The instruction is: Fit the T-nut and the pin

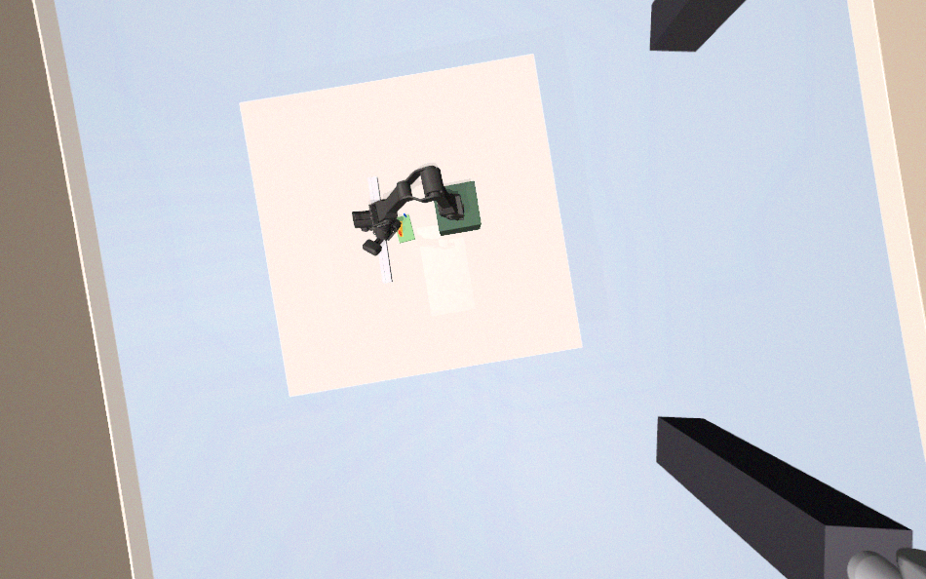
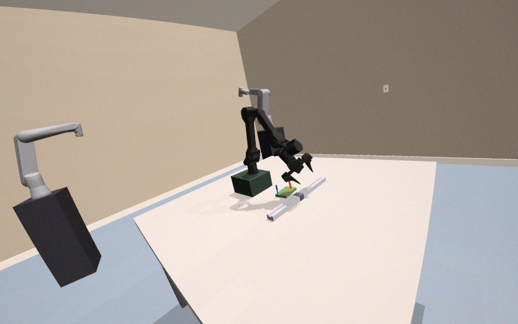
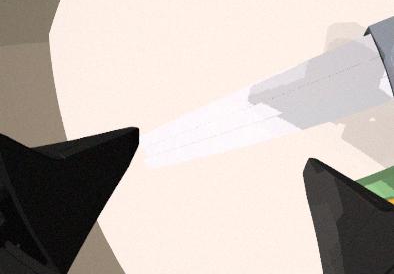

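One blue pin [image 1: 405, 214] [image 2: 276, 189] stands upright, slim, in the green tray [image 1: 407, 230] [image 2: 281, 195].

Quick tally from here: one black arm [image 1: 432, 179] [image 2: 250, 132], one pincer [image 1: 383, 238] [image 2: 305, 177] [image 3: 225, 151] with two fingers, one table [image 1: 308, 324] [image 2: 333, 241] [image 3: 200, 213]. On it, one rail [image 1: 386, 270] [image 2: 278, 211] [image 3: 210, 138], one bracket [image 2: 299, 196] [image 3: 386, 38], one green tray [image 1: 408, 234] [image 2: 280, 196] [image 3: 376, 189], one blue pin [image 1: 405, 214] [image 2: 276, 189] and one upright orange-red handle [image 1: 400, 231] [image 2: 289, 185]. Exterior view has two grey arms, at 9 o'clock [image 2: 26, 155] and 12 o'clock [image 2: 263, 100], plus one wall plate [image 2: 385, 88] at 2.
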